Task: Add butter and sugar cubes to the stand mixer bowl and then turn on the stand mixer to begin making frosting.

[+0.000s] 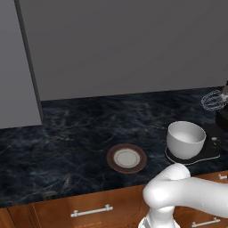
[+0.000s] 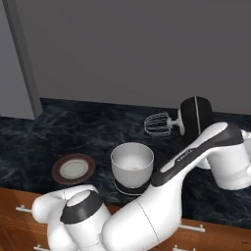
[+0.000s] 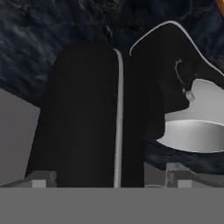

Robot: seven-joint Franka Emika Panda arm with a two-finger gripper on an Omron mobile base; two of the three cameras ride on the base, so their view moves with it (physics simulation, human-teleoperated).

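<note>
A white plate (image 1: 127,158) with a brown rim lies on the dark marble table (image 1: 75,133), above wooden drawers (image 1: 89,209) with silver handles.

Surface (image 1: 80,129): dark marble-patterned top with pale veining, running along a grey back wall above wooden drawer fronts with metal handles. Directly on it: one flat white plate (image 1: 126,158) with a brown rim, standing alone toward the front edge; one black stand mixer (image 2: 196,117), whose flat black base (image 1: 207,153) lies on the surface well to the plate's right. The pale stand mixer bowl (image 1: 185,139) sits on that base.
</note>
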